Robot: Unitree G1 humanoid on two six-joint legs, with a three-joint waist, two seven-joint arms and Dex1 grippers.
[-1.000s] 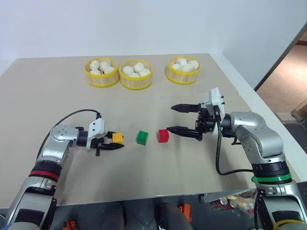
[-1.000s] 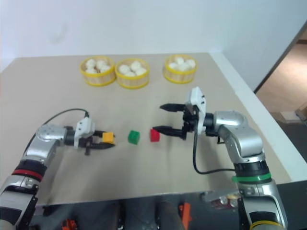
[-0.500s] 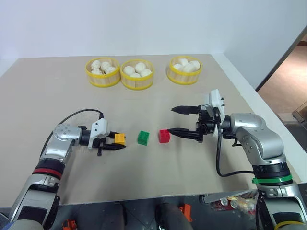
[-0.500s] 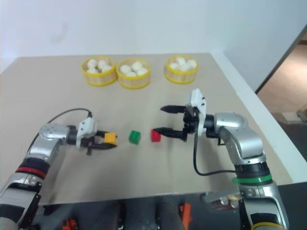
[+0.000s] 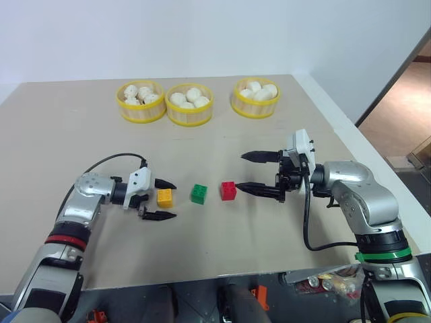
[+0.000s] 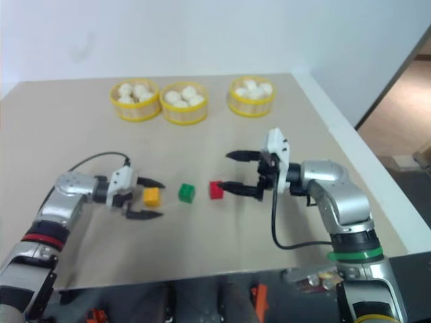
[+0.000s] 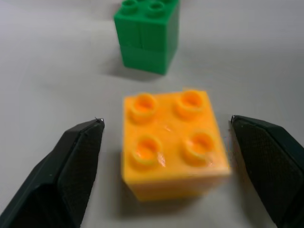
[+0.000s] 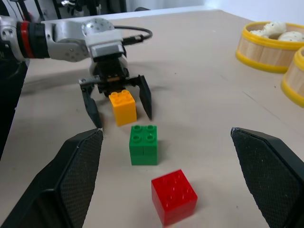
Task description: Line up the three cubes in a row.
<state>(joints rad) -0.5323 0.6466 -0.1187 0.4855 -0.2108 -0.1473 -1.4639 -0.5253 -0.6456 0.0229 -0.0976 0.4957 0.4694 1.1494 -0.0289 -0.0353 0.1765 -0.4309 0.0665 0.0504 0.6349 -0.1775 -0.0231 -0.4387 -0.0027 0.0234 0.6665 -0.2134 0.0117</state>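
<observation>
The orange-yellow cube (image 5: 165,198), green cube (image 5: 199,194) and red cube (image 5: 229,190) sit in a row mid-tabletop (image 5: 81,141), seemingly aligned. The left hand (image 5: 161,200) straddles the orange-yellow cube, fingers apart, not gripping. The right hand (image 5: 252,173) gapes beside the red cube. Three bun baskets (image 5: 190,105) stand far back, clear of the row.

Cubes: orange-yellow (image 5: 164,197), green (image 5: 199,194), red (image 5: 229,190); baskets (image 5: 189,104) yellow-rimmed.

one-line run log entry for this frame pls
left gripper: open, straddling orange-yellow cube | right gripper: open, beside red cube | green cube: between them | cubes: in a row on table
</observation>
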